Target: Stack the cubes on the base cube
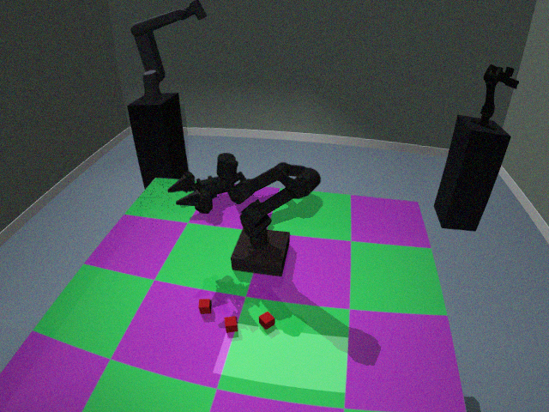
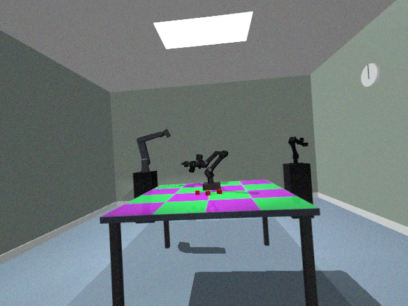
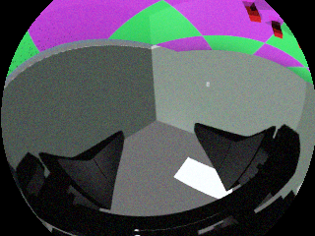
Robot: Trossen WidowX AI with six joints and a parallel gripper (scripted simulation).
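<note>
Claw [image 1: 173, 196] [image 2: 185, 167] [image 3: 159, 132], black, one: open, two tapered fingers set wide apart, nothing between them; held above the table and turned away from the cubes. Arm [image 1: 274, 179] [image 2: 215, 161], black, jointed, one: bent at the elbow, mounted on a dark brown block [image 1: 281, 266] [image 2: 217, 187]. Cubes, red, three, all on the checkered tabletop [image 1: 310, 363] [image 2: 234, 204] [image 3: 172, 22], in front of the block and apart from one another, unstacked. By position in the top view: left cube [image 1: 204, 306] [image 2: 197, 192], on a magenta square; middle cube [image 1: 230, 324] [image 2: 208, 192], at a seam between magenta and green; right cube [image 1: 266, 320] [image 2: 219, 191], on green. Which serves as the fixed base cannot be told. Tabletop pattern: green and magenta squares. Background stock: a grey arm [image 1: 148, 48] [image 2: 143, 151] on a black pedestal [image 1: 159, 137] [image 2: 145, 184]; a smaller black arm [image 1: 489, 97] [image 2: 294, 151] on a second pedestal [image 1: 469, 177] [image 2: 298, 181]; one round white clock [image 2: 368, 74], wall-hung; one bright ceiling panel [image 2: 204, 30] [image 3: 199, 175], rectangular.
</note>
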